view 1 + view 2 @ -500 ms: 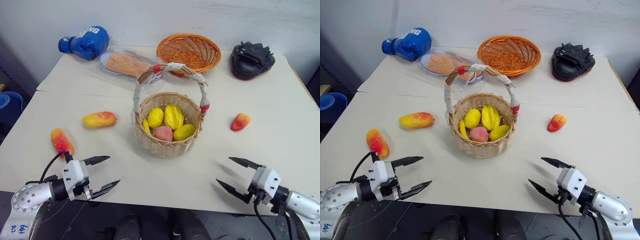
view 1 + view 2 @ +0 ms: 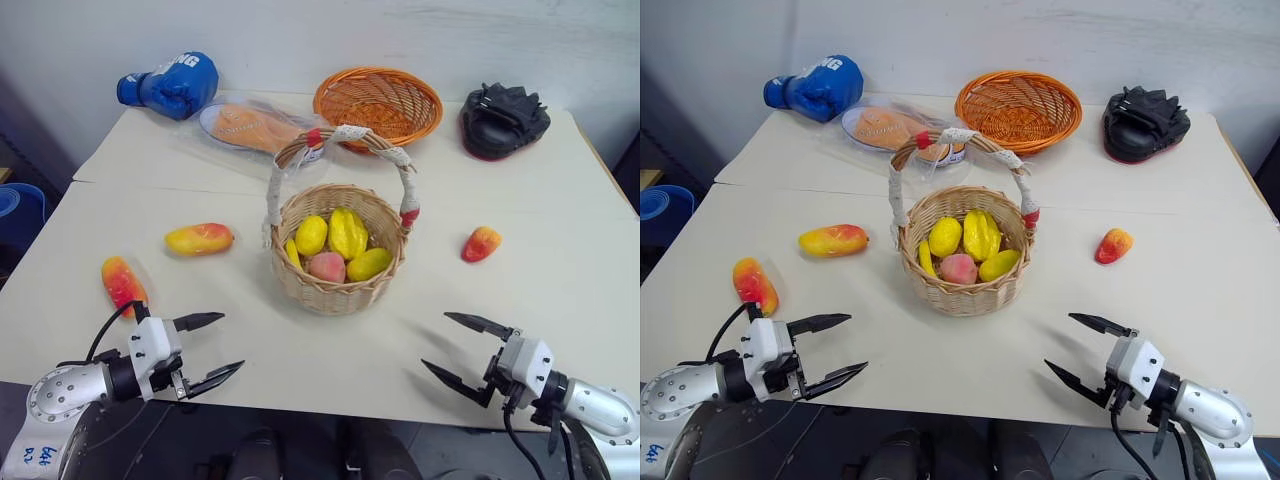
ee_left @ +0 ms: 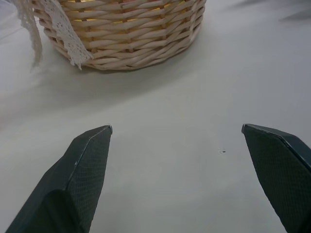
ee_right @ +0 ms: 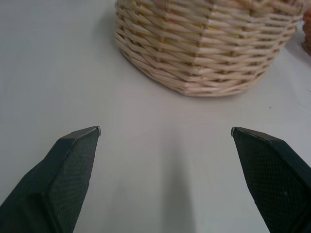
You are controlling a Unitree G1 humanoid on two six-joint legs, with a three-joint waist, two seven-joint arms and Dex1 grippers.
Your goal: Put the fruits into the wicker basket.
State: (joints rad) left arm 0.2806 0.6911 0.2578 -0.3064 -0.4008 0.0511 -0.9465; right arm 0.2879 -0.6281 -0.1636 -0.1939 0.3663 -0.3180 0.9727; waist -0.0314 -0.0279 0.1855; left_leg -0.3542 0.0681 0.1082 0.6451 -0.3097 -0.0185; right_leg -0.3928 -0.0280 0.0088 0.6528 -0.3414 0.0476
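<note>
I have the wicker basket [image 2: 338, 262] standing upright in the middle of the white table [image 2: 560, 280], its cloth-wrapped handle arching over it. Inside it I count three yellow fruits [image 2: 347, 234] and a pink peach [image 2: 326, 266]; there may be another yellow piece tucked against the near-left wall, but I can't make it out well.

Three red-and-yellow fruits lie on the table outside the basket. One elongated mango [image 2: 199, 239] lies to the basket's left, near it. A second elongated mango [image 2: 123, 284] lies farther left and nearer to me. The small rounder mango [image 2: 481, 243] lies to the basket's right, well apart from it.

My left gripper [image 2: 211, 348] hangs over the table edge on the near-left side of the basket, fingers spread wide with nothing between them. My right gripper [image 2: 456, 348] is on the near-right side of the basket, likewise spread wide and empty.

Behind the basket sits an orange woven bowl [image 2: 377, 103], with an orange flat item in clear plastic [image 2: 250, 127] and a blue boxing glove [image 2: 170, 85] off to its left. A black pad [image 2: 502, 119] lies behind the basket to the right.
</note>
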